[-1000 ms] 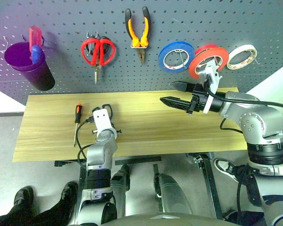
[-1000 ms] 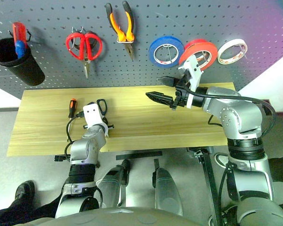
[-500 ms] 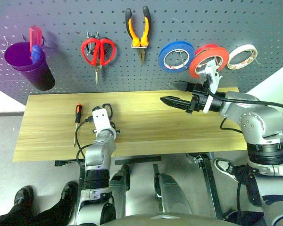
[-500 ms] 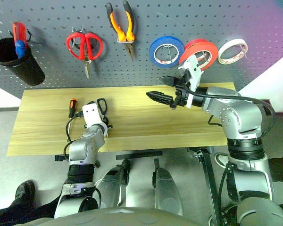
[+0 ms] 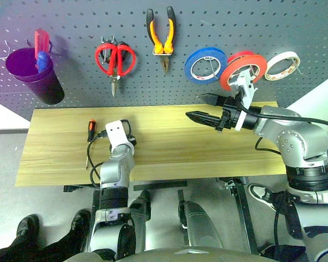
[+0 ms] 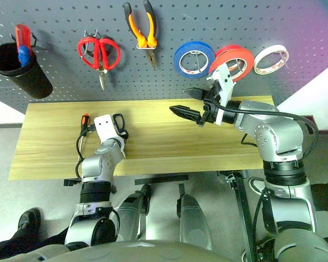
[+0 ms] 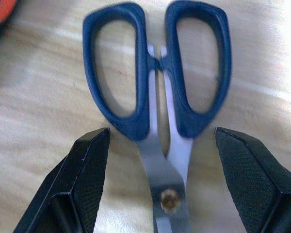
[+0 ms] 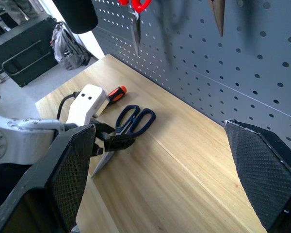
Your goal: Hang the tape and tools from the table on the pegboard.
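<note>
Two tools are lying on the counter [image 5: 208, 153] below the pegboard [image 5: 218, 33], where the pliers [image 5: 162, 39] and the orange-red tape [image 5: 241, 70] are already hanging. The dark-handled scissors [image 7: 157, 104] are resting flat, loops toward the board, blades closed. They are looking stiff and fairly light, with slick steel blades, so the narrow neck just below the loops is seeming the safest place to pinch. The left gripper [image 7: 160, 165] is sitting low over that neck with its fingers [image 7: 89, 165] apart on either side, probably not touching. The right gripper [image 5: 203, 108] is hovering with fingers spread wide, holding nothing. The thin screwdriver [image 5: 89, 143] is lying just beside the scissors.
</note>
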Robot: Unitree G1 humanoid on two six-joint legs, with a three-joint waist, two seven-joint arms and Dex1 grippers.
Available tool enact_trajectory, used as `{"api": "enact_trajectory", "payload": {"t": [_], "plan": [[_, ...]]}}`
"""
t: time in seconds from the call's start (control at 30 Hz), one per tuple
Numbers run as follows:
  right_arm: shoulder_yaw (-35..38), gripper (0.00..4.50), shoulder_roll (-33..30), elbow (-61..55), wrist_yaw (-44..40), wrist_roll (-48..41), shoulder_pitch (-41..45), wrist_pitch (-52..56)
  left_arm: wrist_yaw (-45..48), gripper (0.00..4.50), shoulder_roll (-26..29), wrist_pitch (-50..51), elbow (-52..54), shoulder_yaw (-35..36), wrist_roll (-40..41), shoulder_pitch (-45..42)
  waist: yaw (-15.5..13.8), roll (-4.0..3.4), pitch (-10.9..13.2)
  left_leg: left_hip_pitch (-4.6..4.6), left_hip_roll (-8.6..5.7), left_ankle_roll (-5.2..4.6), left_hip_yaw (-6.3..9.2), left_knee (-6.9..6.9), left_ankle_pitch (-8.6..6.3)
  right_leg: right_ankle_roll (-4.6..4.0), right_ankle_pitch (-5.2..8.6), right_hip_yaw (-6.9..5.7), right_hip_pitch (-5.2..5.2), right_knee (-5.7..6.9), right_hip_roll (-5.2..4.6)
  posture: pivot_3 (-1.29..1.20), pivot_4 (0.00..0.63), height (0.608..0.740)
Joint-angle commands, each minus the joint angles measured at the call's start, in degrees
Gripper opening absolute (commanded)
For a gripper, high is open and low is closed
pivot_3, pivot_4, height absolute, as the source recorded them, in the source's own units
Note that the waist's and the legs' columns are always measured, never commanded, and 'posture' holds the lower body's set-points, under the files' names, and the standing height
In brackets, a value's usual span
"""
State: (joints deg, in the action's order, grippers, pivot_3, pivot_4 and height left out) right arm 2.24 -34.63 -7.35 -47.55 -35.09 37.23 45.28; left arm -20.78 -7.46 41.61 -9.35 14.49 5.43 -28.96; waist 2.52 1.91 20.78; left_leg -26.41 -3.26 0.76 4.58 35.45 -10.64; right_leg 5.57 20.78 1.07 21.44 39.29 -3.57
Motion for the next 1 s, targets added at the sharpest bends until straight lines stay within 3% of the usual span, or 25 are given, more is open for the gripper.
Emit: {"api": "enact_trajectory", "payload": {"t": [0.03,0.1,0.2,0.37,0.47,0.57,0.83,1.0], "plan": [[0.8,4.50,0.2,-1.5,-0.1,-0.7,1.7,-0.4,-0.9,3.61,-0.1,0.7,-3.5,0.3,-0.3,0.5,0.0,0.00,0.0,0.00,0.00,0.00,0.00,0.00,0.00,0.00,0.00,0.00,0.00,0.00,0.00,-0.10,0.414,0.740],[1.0,4.50,0.1,-1.5,-0.1,-0.8,1.9,-0.2,-0.7,3.61,0.0,0.8,-4.2,0.2,0.0,0.3,0.0,0.00,0.0,0.00,0.00,0.00,0.00,0.00,0.00,0.00,0.00,0.00,0.00,0.00,0.00,-0.10,0.415,0.740],[0.9,4.50,0.2,-1.4,-0.1,-0.7,2.1,-0.3,-1.7,3.04,0.1,1.6,-4.8,0.1,-0.4,0.1,0.0,0.00,0.0,0.02,0.00,0.00,0.00,0.00,0.00,0.01,-0.01,0.00,-0.01,0.00,0.00,-0.10,0.415,0.740],[0.8,4.50,0.4,-1.3,-0.1,-0.5,2.5,-0.6,-1.2,1.39,0.7,0.7,-4.8,-1.0,-1.1,0.6,0.2,0.00,0.0,0.01,0.00,0.00,-0.01,-0.01,0.00,0.01,-0.01,0.01,0.00,-0.01,0.00,-0.10,0.415,0.740],[0.7,4.50,0.5,-1.2,0.0,-0.2,2.3,-0.9,-0.9,0.68,0.5,0.8,-4.1,-0.6,-0.4,0.8,0.1,-0.01,0.0,0.03,0.01,0.01,0.00,-0.04,0.00,0.01,-0.01,0.01,0.00,0.00,0.00,-0.10,0.413,0.740],[0.8,4.50,0.7,-1.3,0.2,-0.3,2.1,-0.9,0.7,0.63,-0.3,-0.2,-2.7,0.3,1.7,1.0,0.1,0.00,0.0,0.02,0.01,0.01,-0.01,-0.03,0.00,0.01,-0.01,0.01,0.00,-0.02,-0.01,-0.10,0.410,0.740],[0.6,4.50,0.9,-1.2,-0.1,0.3,2.0,-1.4,-0.6,0.63,1.1,-0.2,-3.3,-3.1,-2.2,1.0,0.0,0.00,0.0,0.01,0.00,0.01,-0.01,-0.04,0.00,0.02,-0.01,0.01,0.00,-0.04,-0.01,-0.10,0.403,0.740],[0.6,4.50,1.2,-1.0,-0.2,0.5,1.8,-1.7,3.7,0.63,0.8,2.0,0.2,-2.5,1.1,2.1,0.0,0.00,0.0,0.01,0.00,0.01,-0.01,-0.06,0.00,0.01,-0.01,0.00,0.01,-0.04,-0.01,-0.09,0.396,0.740]]}}
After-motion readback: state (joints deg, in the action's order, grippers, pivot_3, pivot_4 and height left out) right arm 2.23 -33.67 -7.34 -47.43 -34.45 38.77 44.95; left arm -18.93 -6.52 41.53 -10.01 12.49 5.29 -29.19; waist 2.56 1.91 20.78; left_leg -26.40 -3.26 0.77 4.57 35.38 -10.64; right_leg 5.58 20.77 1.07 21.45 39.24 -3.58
